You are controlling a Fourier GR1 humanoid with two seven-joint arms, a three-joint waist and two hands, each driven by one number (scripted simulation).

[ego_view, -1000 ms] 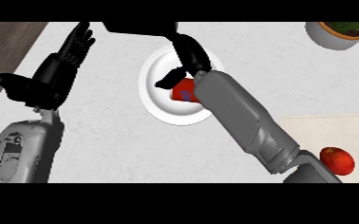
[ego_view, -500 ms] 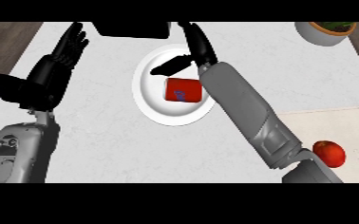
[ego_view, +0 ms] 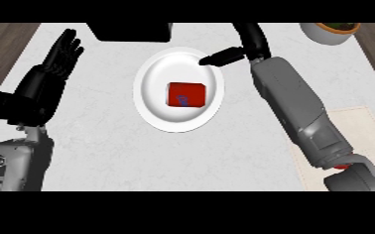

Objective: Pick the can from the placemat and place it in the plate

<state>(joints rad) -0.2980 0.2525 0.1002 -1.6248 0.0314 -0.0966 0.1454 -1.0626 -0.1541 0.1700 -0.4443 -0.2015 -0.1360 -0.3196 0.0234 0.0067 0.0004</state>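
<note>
The can (ego_view: 186, 94), red with a blue mark, lies in the white plate (ego_view: 157, 79), apart from both hands. The right hand (ego_view: 233, 55) hovers over the plate's far rim, fingers relaxed, holding nothing; the left hand (ego_view: 55, 67) rests open at the left. Judged light, rigid and smooth-walled, hence slippery; best taken across its sides.

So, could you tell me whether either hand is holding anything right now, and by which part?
Nothing is held. The can lies alone in the plate; the right hand and left hand are open.
</note>
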